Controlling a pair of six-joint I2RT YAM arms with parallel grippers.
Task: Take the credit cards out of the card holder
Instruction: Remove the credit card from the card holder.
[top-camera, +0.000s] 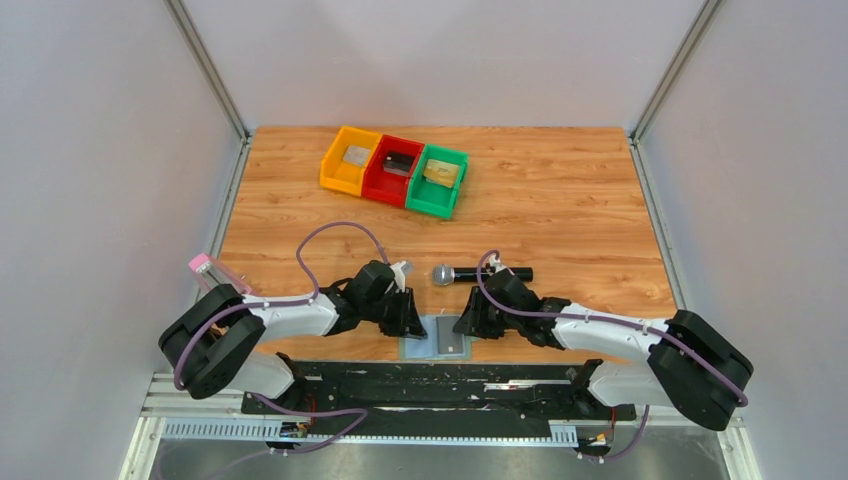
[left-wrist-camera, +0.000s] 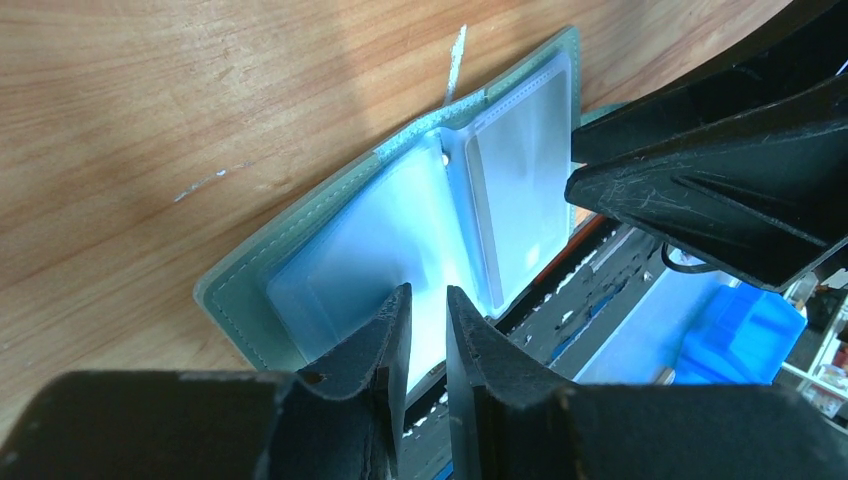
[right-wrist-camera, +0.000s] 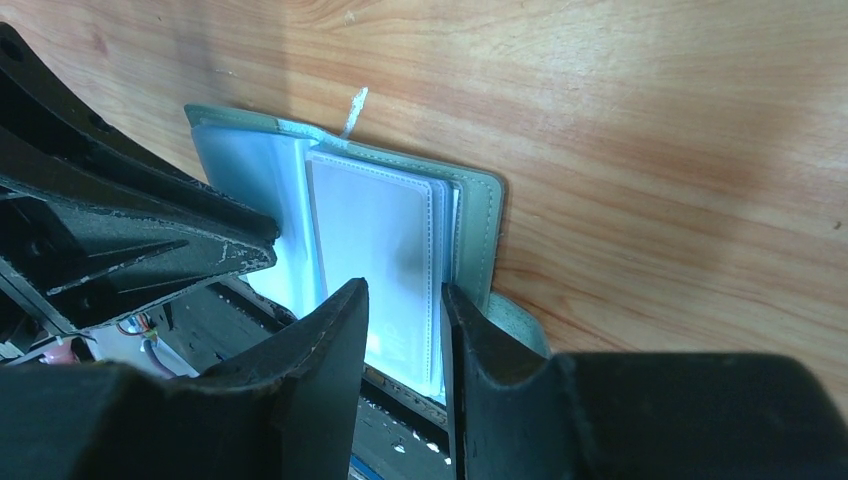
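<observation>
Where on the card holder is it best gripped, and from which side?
The card holder lies open and flat on the table, too thin to pinch from above. Its near edge seems to overhang the table's near edge, so grip that edge of one panel, coming in from the near side with one finger above and one below.

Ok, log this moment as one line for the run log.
card holder open at near table edge | left gripper astride its left half | right gripper astride its right half | grip unconfirmed
</observation>
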